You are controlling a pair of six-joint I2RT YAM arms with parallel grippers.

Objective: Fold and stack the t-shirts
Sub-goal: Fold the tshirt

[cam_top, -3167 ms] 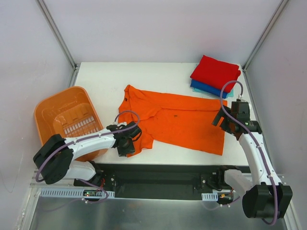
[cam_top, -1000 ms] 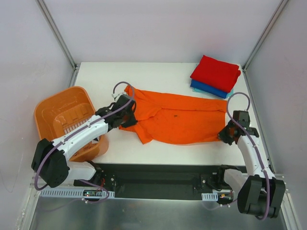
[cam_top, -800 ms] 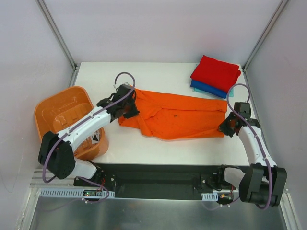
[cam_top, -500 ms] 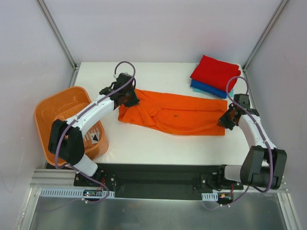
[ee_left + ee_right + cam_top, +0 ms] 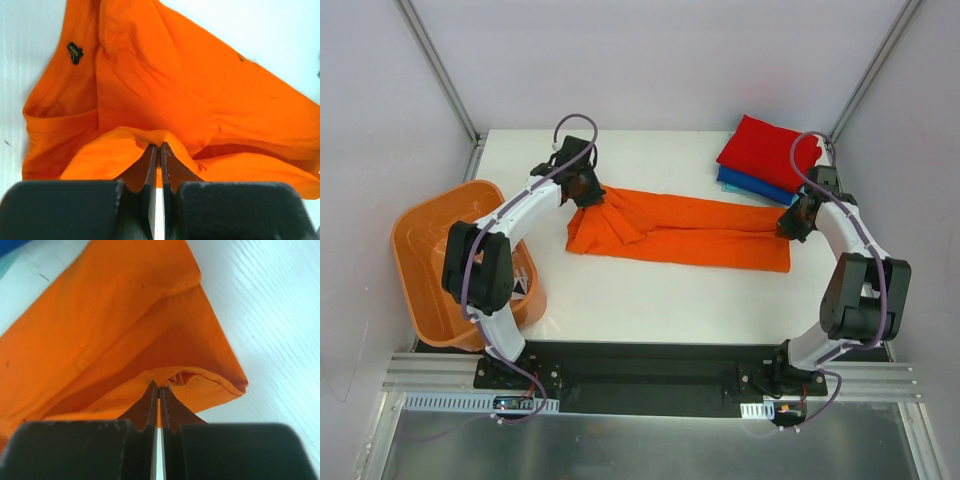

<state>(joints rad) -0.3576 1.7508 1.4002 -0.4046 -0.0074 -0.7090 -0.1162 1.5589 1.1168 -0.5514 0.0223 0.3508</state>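
Pulled backward since earlier, the orange shirt [image 5: 690, 232] now lies folded lengthwise; left tool [image 5: 588, 192] and right tool [image 5: 790, 224] pinch its edge, closed.

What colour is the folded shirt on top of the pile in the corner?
The top shirt is red, clearest in the top external view.

Basket [image 5: 416, 232] left of shirt [image 5: 700, 233] (stack [image 5: 770, 152] far right).

A robotics lab cell: pale panel walls [image 5: 650, 60] and aluminium posts [image 5: 439, 70] are enclosing a white bench [image 5: 660, 300].
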